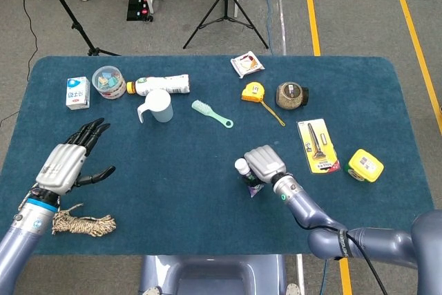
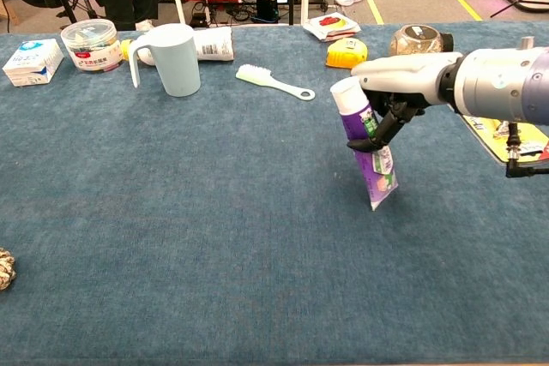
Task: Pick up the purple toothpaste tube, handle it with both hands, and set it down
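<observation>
**Purple tube gripped upright by right hand, tail end at the cloth**

While the head view looks down on the whole blue table [image 1: 359, 101], the right hand [image 1: 265, 164] sits at centre-right with its fingers wrapped round the purple toothpaste tube [image 1: 244, 176]. The white cap [image 1: 240, 166] shows just left of the knuckles and the purple body runs down under the palm. The left hand [image 1: 65, 164] is well apart at the far left edge, fingers spread and straight, holding nothing. A coil of rope [image 1: 83, 224] lies just below its wrist. Along the far side stand a small carton [image 1: 77, 92], a clear tub [image 1: 108, 81], a lying white bottle [image 1: 162, 85] and a pale blue cup [image 1: 158, 106]. A green brush [image 1: 210, 113], a yellow tape measure [image 1: 253, 92] and a round jar [image 1: 292, 95] lie right of these. A carded razor pack [image 1: 318, 146] and a yellow box [image 1: 364, 165] lie right of the right hand.

In the chest view the right hand [image 2: 396, 96] enters from the right and clasps the tube [image 2: 369, 156] near its upper half. The tube stands nearly upright, cap [image 2: 347, 94] uppermost and tilted left. Its crimped end is at or just above the cloth; contact cannot be confirmed. The cup [image 2: 171, 59] and brush [image 2: 273, 82] stand behind, well apart. The left hand does not appear in this view
</observation>
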